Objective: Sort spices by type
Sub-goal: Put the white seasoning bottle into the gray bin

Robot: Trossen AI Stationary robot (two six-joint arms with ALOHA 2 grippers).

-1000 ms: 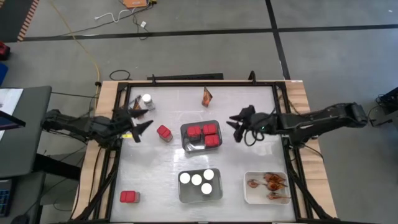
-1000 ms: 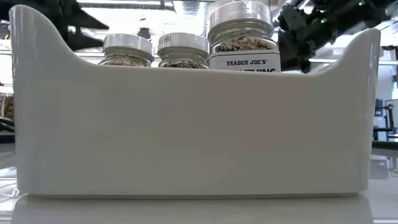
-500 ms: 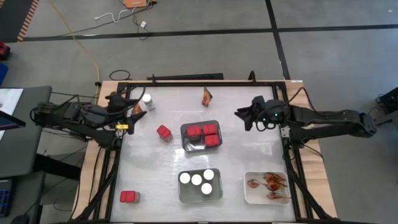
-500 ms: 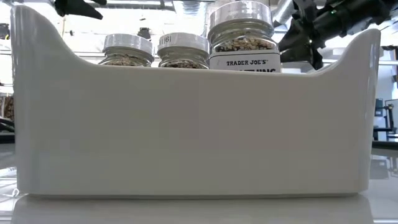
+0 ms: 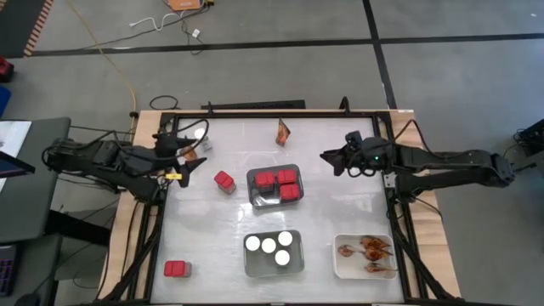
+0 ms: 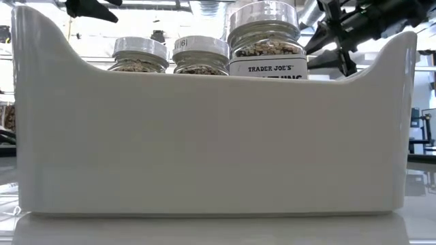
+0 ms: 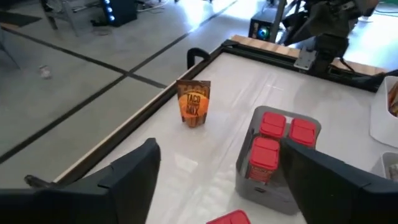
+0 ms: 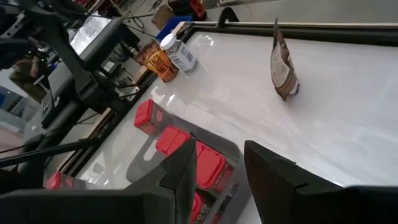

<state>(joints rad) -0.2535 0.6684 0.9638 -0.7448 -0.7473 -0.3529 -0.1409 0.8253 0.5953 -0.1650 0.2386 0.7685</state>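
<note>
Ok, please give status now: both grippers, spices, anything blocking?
Left gripper open, empty, beside loose jar. Right gripper empty, hovering at right edge. Packet unsorted. Nothing blocking.

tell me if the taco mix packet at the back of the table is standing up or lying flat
Standing upright: the taco mix packet rests on its bottom edge, its label facing the left wrist camera.

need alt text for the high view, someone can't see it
Overhead view of a white table with two dark robot arms reaching in from its sides. A grey tray holds red boxes, another holds white-lidded jars, a white tray holds orange-brown packets; several spices lie loose.
</note>
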